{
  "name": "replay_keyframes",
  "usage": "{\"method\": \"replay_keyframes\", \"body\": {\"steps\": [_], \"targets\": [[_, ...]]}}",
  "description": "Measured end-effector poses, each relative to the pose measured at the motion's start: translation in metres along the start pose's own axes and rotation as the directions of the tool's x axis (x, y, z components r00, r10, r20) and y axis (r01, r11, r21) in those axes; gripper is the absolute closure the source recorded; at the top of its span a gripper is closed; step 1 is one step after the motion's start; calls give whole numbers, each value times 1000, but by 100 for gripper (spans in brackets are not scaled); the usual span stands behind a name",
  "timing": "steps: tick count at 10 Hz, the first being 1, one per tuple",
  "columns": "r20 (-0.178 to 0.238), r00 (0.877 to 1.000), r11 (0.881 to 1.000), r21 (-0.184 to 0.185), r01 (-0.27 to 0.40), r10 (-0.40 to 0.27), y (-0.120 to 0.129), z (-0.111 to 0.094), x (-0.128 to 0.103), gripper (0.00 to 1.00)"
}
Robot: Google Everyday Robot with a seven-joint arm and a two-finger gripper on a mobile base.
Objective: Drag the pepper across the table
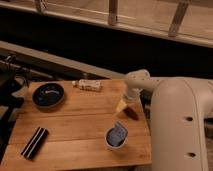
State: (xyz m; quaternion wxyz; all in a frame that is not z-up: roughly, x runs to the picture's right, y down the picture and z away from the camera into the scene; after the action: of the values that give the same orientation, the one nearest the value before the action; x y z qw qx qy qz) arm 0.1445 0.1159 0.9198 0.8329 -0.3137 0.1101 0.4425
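The pepper (131,113) is small, dark red and tapered. It lies on the light brown wooden table (75,125) near the right edge, just above the white cup. My gripper (122,105) hangs from the white arm (137,82) at the table's right side. Its yellowish tips sit right next to the pepper's left end, close to or touching it.
A white cup (116,136) with something blue inside stands near the front right. A dark round bowl (48,95) sits at the back left. A black striped bar (34,142) lies front left. A small white object (88,85) lies at the back edge.
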Motion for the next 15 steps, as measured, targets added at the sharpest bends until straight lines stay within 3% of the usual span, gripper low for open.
{"method": "replay_keyframes", "body": {"steps": [3, 7, 10, 11, 13, 15], "targets": [[13, 1000, 1000, 7, -3, 3, 1, -8, -6, 32], [10, 1000, 1000, 4, -10, 10, -2, -3, -1, 72], [14, 1000, 1000, 2, -15, 15, -2, -5, -2, 90], [15, 999, 1000, 1, -29, 29, -9, -6, 10, 99], [17, 999, 999, 2, -39, 39, -17, -8, 25, 100], [20, 999, 999, -1, -42, 42, -17, -8, 22, 100]]}}
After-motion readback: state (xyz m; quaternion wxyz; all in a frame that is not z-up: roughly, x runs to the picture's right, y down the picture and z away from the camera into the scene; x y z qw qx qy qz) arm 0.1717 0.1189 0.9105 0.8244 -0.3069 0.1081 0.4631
